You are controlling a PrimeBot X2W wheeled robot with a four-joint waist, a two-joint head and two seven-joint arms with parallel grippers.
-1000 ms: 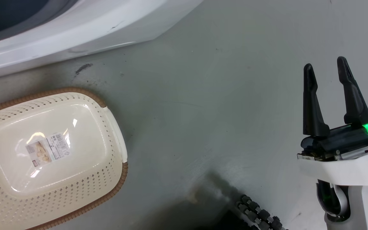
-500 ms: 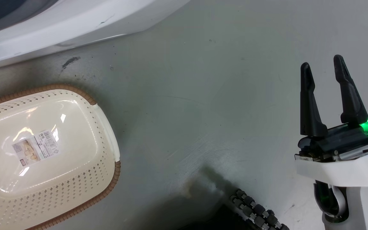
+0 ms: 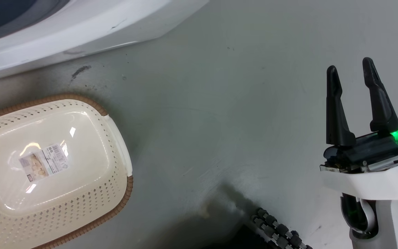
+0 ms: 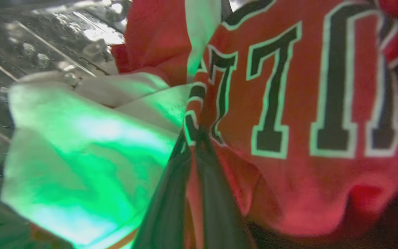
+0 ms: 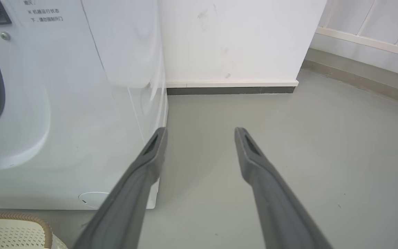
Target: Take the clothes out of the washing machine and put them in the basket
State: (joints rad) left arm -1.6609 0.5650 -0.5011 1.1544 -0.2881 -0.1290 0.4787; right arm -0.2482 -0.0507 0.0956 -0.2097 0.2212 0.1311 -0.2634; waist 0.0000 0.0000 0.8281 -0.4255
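The large white front-loading washing machine (image 3: 81,31) takes up the far left of the head view, its grey-rimmed round opening cut off by the top corner. Inside it, the left wrist view shows the shiny perforated steel drum (image 4: 40,45). The grey-green painted floor (image 3: 219,114) spreads out to the right of the washer. Near and to the left on that floor, just in front of the washer but apart from it, stands the cream-white perforated plastic basket (image 3: 92,204) with a brown woven-look rim. The soft red clothes (image 4: 288,180), with white panels and black white-edged block numbers, lie in the drum. The left gripper (image 4: 193,145) has its two dark fingers pinched nearly together, with a fold of the red jersey caught between them. The right gripper (image 3: 352,67) hangs over the floor at the near right, fingers spread apart, holding nothing. A small printed paper label (image 3: 43,162) is stuck on the basket's smooth bottom.
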